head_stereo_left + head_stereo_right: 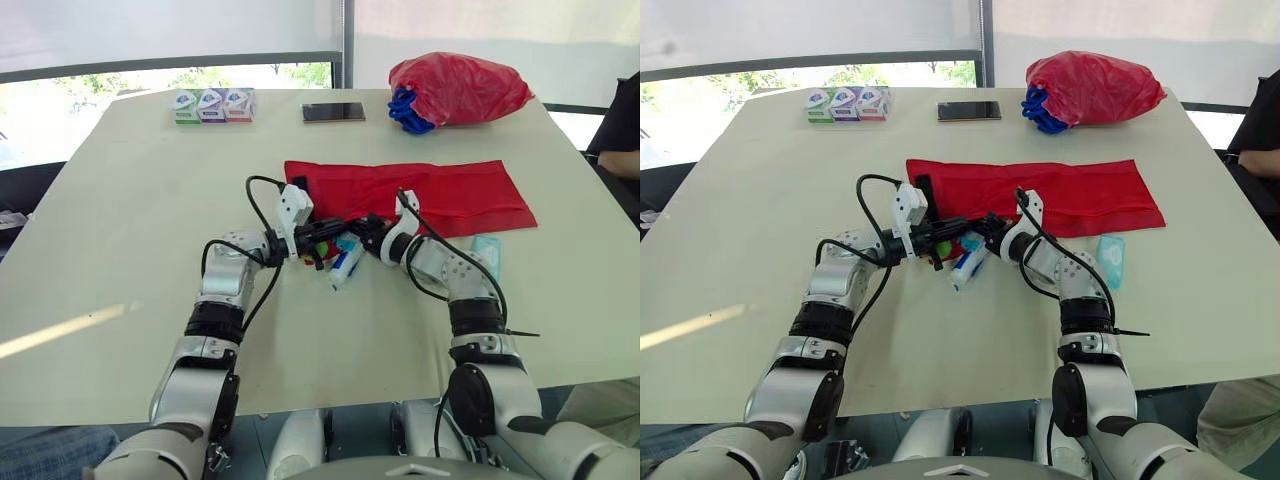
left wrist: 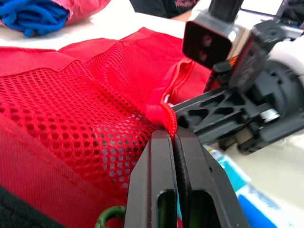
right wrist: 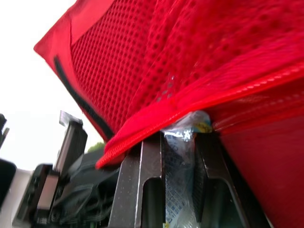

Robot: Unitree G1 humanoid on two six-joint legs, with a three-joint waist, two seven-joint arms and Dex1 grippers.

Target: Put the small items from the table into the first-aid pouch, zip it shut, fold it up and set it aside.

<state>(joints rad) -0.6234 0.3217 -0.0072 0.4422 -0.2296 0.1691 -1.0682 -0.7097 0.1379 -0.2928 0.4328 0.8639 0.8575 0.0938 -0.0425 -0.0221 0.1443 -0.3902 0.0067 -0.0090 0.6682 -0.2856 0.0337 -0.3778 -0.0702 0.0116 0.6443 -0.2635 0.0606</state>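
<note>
Fabric of the pouch (image 1: 440,195) is judged soft, limp and light; the stitched zip edge is considered the firmest place to be gripped. The pouch is spread on the bench (image 1: 130,200), with its near edge lifted between both hands. The left hand (image 2: 173,137) is clenched on that zip edge. The right hand (image 3: 176,142) is grasping a thin sachet (image 3: 180,190), held just under the lifted edge.
</note>
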